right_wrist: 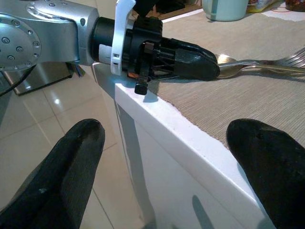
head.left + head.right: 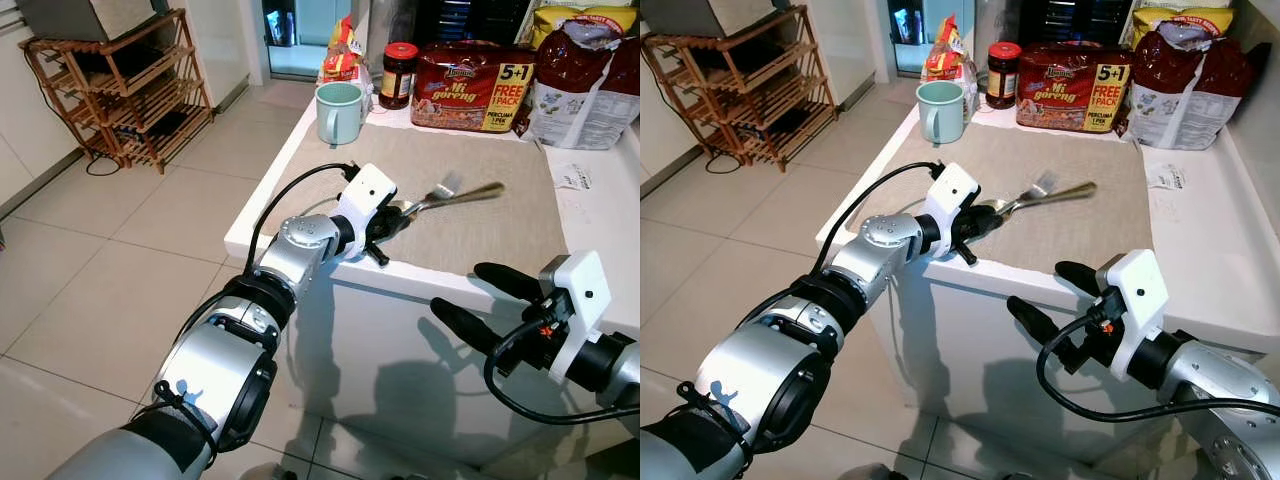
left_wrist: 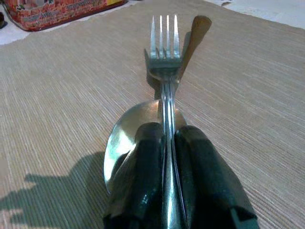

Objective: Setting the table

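Left gripper (image 2: 400, 213) clamped on fork (image 2: 447, 187) only, held low over spoon on placemat (image 2: 480, 235), long axes pointing right and slightly far. Right gripper (image 2: 483, 297) spread wide, holding nothing, off the near edge of the counter (image 2: 600, 230), further from cutlery.
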